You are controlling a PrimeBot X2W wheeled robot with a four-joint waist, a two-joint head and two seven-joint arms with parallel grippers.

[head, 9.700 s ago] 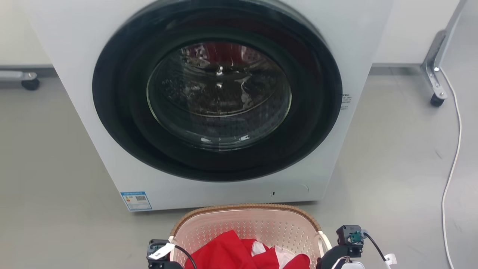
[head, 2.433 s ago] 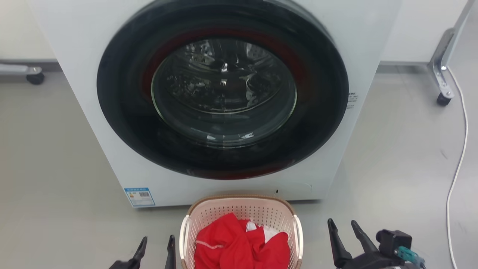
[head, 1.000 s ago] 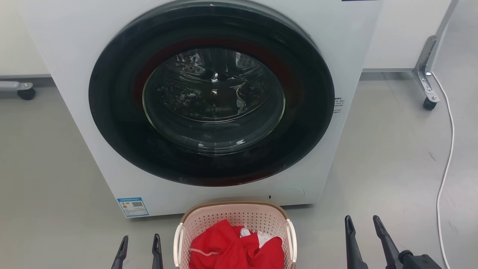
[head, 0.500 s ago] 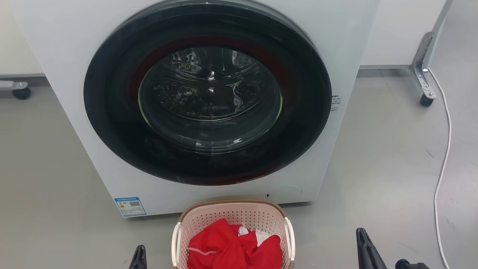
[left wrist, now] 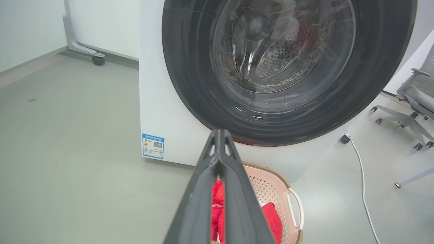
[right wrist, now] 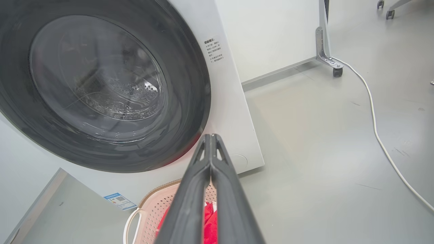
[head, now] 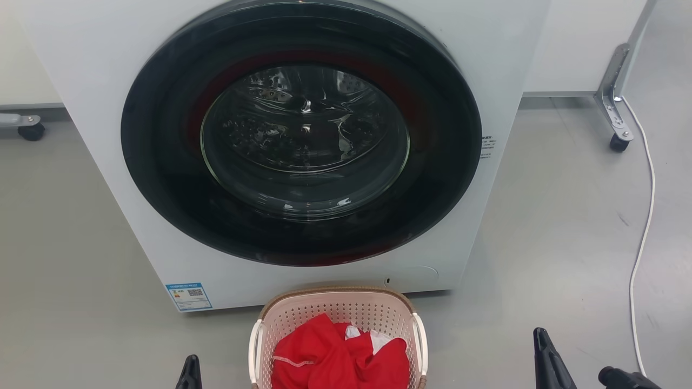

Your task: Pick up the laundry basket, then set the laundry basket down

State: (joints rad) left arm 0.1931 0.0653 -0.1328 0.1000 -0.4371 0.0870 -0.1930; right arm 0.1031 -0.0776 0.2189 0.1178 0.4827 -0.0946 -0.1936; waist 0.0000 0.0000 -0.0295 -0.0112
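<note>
The pale pink perforated plastic laundry basket (head: 346, 312), rounded-rectangular with a brown woven-look rim, stands on the grey floor (head: 540, 227) at the bottom centre of the head view, just in front of the white front-loading washing machine (head: 81, 75). Neither of its white side handles (head: 253, 351) is held. The left gripper (left wrist: 219, 134) is clenched on nothing, its dark tip at the lower left of the head view, apart from the basket; the right gripper (right wrist: 211, 137) is also pinched closed and empty, well off at the lower right. With the basket grounded and both grippers clear, I judge the set-down finished, though a lift not yet begun cannot be ruled out. In the basket lies a crumpled red fabric garment (head: 330, 359) with a scrap of white cloth (head: 378, 341) beside it. The machine's round glass door is closed; whether its drum holds anything I cannot tell
</note>
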